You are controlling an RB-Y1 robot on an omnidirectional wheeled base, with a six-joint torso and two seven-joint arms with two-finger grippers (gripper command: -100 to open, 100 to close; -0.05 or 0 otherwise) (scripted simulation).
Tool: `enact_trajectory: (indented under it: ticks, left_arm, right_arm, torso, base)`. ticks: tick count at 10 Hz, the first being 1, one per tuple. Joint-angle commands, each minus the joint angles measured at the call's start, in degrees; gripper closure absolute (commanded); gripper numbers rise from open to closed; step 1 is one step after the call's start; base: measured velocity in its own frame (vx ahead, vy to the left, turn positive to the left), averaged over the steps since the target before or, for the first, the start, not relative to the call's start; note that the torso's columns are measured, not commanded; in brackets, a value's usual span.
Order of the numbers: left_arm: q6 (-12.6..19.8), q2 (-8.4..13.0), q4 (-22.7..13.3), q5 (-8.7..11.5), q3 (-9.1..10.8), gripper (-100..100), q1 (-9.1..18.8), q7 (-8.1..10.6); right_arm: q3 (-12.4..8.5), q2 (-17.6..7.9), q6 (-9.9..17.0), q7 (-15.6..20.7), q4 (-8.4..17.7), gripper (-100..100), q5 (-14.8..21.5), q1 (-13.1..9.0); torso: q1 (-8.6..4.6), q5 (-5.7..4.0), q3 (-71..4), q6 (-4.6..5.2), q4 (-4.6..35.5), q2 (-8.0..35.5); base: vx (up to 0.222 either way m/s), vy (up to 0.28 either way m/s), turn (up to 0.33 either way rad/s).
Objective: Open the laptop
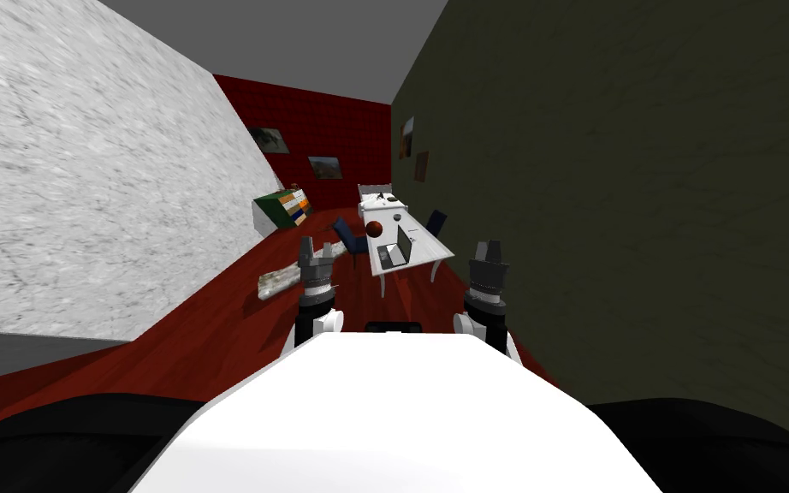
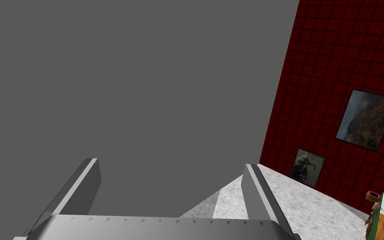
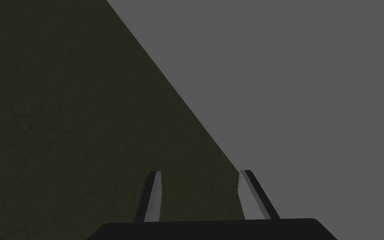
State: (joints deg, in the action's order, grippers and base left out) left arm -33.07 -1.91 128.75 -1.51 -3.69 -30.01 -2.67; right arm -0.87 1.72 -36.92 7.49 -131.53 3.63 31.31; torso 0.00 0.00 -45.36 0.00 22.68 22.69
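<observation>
A laptop (image 1: 397,251) sits near the closest end of a white desk (image 1: 429,246) well ahead across a dark red floor (image 1: 213,334), its lid apparently already raised. A red ball (image 1: 374,228) rests farther along, by the desk's left edge, and blue chairs (image 1: 349,234) flank the desk. The robot's arms are lifted either side of its chest, far from the desk. The left tool (image 2: 168,163) is spread wide and holds nothing. The right tool (image 3: 200,172) shows a narrower gap between its fingers, also holding nothing.
</observation>
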Motion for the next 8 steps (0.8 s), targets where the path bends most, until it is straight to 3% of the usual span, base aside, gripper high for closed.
enact_trajectory:
  ticks: [1,3,4,5,8]
  left_arm:
    - [0.0,0.0,0.0,0.0,0.0,0,0.0,0.0]
    - [0.0,0.0,0.0,0.0,0.0,0,0.0,0.0]
    - [0.4,2.8,-0.3,0.0,0.21,-100,0.2,-0.19]
    - [0.7,4.4,-0.5,-0.1,0.42,-100,0.4,-0.39]
    - [2.5,8.8,-1.8,-0.3,1.42,-100,1.2,-1.33]
  right_arm:
    - [0.0,0.0,0.0,0.0,0.0,0,0.0,0.0]
    - [0.0,0.0,0.0,0.0,0.0,0,0.0,0.0]
    - [0.0,0.0,0.0,0.0,0.0,0,0.0,0.0]
    - [0.0,0.0,0.0,0.0,0.0,0,0.0,0.0]
    - [0.0,0.0,0.0,0.0,0.0,0,0.0,0.0]
  torso:
    - [0.0,0.0,-8.5,0.0,4.2,4.2]
    - [0.0,0.0,-25.4,0.0,12.7,12.7]
    - [0.0,0.0,-33.8,0.0,16.9,16.9]
    - [-0.07,-0.01,-37.8,0.0,18.8,18.8]
    - [-0.16,-0.05,-39.2,0.0,19.6,19.5]
  base:
    - [0.0,0.0,0.0]
    - [0.0,0.0,0.0]
    - [0.025,-0.029,0.028]
    - [0.04,-0.063,0.046]
    - [0.059,-0.116,0.059]
